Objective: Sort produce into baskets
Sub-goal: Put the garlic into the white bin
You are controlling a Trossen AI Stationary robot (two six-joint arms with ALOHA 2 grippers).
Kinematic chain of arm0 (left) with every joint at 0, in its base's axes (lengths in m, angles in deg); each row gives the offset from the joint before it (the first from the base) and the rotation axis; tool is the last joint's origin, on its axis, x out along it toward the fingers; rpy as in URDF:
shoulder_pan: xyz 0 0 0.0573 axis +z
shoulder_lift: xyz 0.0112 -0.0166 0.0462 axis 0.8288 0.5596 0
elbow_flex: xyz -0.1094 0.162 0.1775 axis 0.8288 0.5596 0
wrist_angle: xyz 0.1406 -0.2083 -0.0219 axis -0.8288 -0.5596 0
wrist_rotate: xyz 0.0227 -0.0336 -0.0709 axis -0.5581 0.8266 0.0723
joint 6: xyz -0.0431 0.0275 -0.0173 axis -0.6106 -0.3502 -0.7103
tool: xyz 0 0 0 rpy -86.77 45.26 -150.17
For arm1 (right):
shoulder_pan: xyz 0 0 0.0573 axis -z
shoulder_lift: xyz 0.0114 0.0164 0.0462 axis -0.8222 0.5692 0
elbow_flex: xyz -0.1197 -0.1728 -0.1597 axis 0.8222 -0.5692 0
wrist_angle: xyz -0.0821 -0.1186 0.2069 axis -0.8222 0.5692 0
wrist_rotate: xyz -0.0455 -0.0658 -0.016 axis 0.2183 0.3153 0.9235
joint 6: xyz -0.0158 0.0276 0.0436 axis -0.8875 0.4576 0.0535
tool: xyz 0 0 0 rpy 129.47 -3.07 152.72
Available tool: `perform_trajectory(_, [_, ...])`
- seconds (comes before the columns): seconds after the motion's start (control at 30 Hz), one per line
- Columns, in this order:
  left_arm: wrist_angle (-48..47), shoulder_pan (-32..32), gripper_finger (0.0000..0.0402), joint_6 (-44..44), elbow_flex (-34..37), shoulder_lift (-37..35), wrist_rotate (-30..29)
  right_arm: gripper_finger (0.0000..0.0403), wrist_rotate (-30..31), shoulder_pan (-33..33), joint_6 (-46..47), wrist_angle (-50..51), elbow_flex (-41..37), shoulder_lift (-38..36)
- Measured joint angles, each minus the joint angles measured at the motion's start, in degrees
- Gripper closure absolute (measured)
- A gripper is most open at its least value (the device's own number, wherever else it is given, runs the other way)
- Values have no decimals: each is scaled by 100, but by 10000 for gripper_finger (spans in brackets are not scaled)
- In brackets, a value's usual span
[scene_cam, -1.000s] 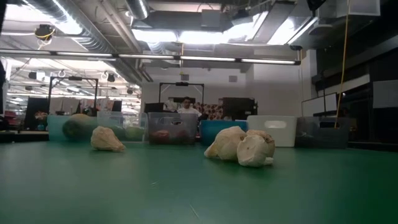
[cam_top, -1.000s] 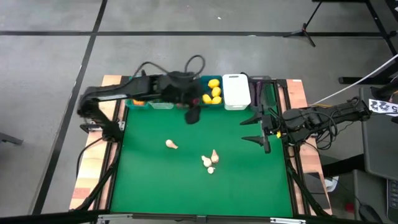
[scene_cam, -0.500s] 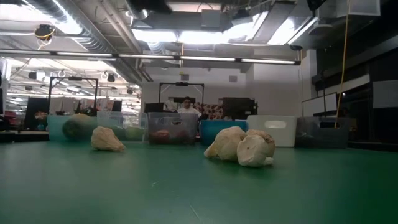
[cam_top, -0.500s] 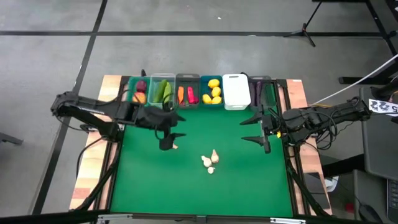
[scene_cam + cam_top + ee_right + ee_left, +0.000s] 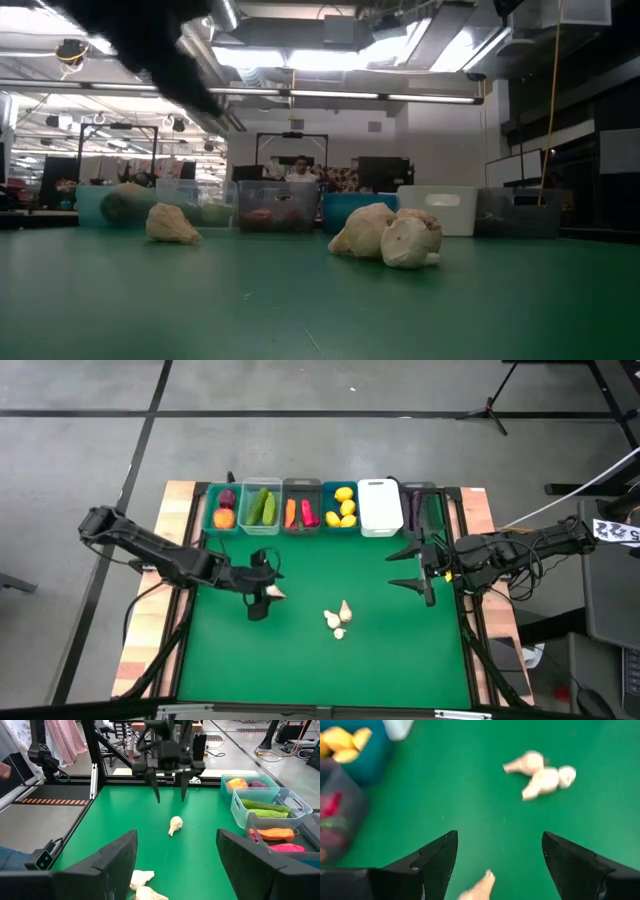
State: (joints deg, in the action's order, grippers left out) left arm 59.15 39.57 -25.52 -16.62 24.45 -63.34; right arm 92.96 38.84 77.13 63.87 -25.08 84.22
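Observation:
A single whitish garlic (image 5: 276, 593) lies on the green mat; it also shows in the right wrist view (image 5: 175, 825) and the low view (image 5: 172, 224). My left gripper (image 5: 262, 596) is open and hovers over it, fingers pointing down, touching nothing (image 5: 170, 796); in the left wrist view the garlic's tip (image 5: 479, 887) sits between the fingers. A cluster of garlic pieces (image 5: 338, 618) lies nearer the mat's middle. The six baskets (image 5: 320, 508) stand in a row at the far edge with sorted produce. My right gripper (image 5: 400, 568) is open and empty at the right.
The bins hold a beet and an orange piece (image 5: 224, 510), cucumbers (image 5: 262, 508), carrot and pepper (image 5: 300, 512), lemons (image 5: 343, 506) and eggplant (image 5: 412, 508); the white bin (image 5: 381, 507) shows no contents. Black frame rails (image 5: 190, 610) edge the mat. A person (image 5: 298, 170) sits far behind the table.
My left gripper has swung from the bins at the far edge toward the table's near and left side and come down over the single garlic, staying open. The garlic pieces have not moved.

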Motion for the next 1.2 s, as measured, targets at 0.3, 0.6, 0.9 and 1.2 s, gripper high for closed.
perform_trajectory(0.3, [1614, -131, 119, -20, 1431, 1, -127, 134, 4, 0, 111, -1, 0, 0])
perform_trajectory(0.6, [3065, 14, 119, 57, 2538, 1, -311, 134, 9, 0, 185, -81, -2, 0])
perform_trajectory(0.9, [4574, 246, 119, 134, 3289, 1, -206, 134, 11, 0, 192, -117, -2, 0])
perform_trajectory(1.2, [4992, 269, 119, 311, 3412, 5, -80, 134, 15, 0, 192, -101, -2, 0])
